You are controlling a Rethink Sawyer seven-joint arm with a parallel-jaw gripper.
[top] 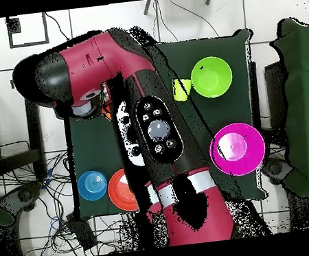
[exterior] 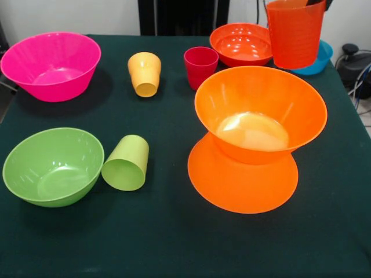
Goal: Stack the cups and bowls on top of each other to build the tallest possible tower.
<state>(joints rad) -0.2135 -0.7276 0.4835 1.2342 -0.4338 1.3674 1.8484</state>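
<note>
Red-orange cup held aloft at the upper right of the front view, above two stacked orange bowls.

The ribbed, tapered cup hangs upright, mouth up, long axis vertical, slightly tilted. A dark gripper tip shows inside its rim, apparently grasping it. Below, one orange bowl sits upright on an upturned orange bowl.

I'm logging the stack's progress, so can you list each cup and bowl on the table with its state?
Two orange bowls: stacked, lower one upside down, upper one upright.
Red-orange cup: lifted above the table, upright.
Pink bowl: upright, empty.
Green bowl: upright, empty.
Green cup: lying on its side by the green bowl.
Yellow-orange cup: tipped over.
Magenta-red cup: upright.
Red-orange bowl: upright, empty.
Blue bowl: upright, mostly hidden.
</note>
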